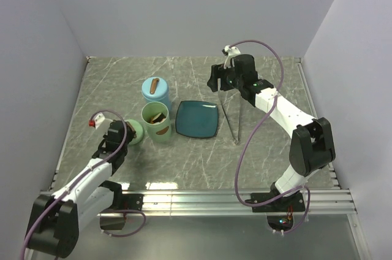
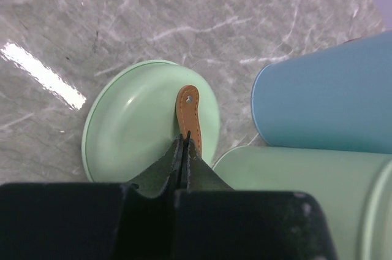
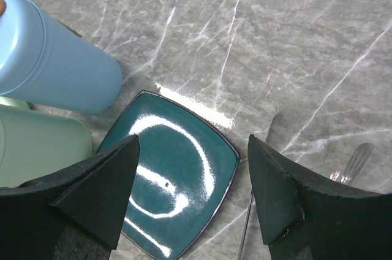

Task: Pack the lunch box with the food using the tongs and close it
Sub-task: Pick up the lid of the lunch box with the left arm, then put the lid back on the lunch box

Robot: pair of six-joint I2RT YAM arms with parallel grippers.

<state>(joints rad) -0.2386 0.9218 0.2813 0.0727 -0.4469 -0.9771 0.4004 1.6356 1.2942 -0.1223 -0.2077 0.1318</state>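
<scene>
My left gripper (image 1: 127, 132) sits low against a round green lid (image 1: 138, 134) on the grey marbled table (image 1: 184, 168). Just to its right stands an open green tub (image 1: 157, 127) with something brown inside, and beyond that a lidded blue canister (image 1: 156, 94). Farther right lie a teal plate (image 1: 197, 119) and thin metal tongs (image 1: 233, 132), with my right gripper (image 1: 218, 80) above their far end.

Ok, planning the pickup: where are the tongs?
In the top view the tongs lie just right of the teal plate, beneath the open right gripper.
</scene>
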